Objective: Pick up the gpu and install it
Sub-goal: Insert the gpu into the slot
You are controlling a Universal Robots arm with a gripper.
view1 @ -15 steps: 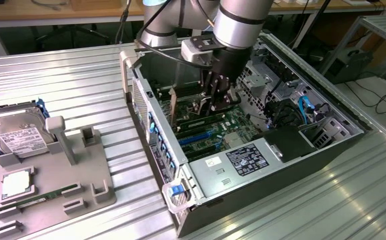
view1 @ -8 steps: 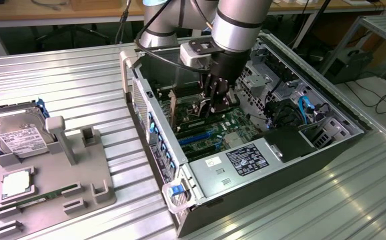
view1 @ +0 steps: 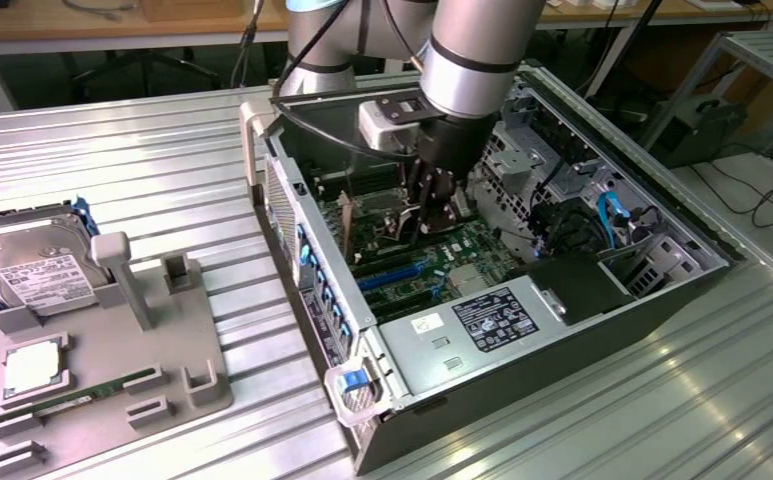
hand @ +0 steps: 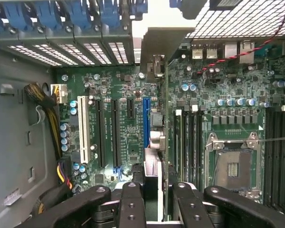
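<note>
Metal bench; gripper [hand: 152, 194] clamps gpu [hand: 154, 142] edge-on above motherboard [hand: 118, 123].

1. Table [view1: 159, 150]: ribbed metal, dull silver sheen.
2. Case [view1: 653, 330]: matt black shell, bare grey steel inside.
3. Tray [view1: 159, 340]: matt grey plastic, smooth.
4. Drive [view1: 33, 265]: shiny metal, paper label.
5. Motherboard [hand: 123, 95]: glossy green board, black and white plastic slots.
6. Gpu [hand: 154, 52]: pale brushed-metal bracket, thin green edge.
7. Gripper [hand: 152, 199]: matt black fingers, screw-dotted.
8. Arm [view1: 480, 40]: smooth satin silver.
</note>
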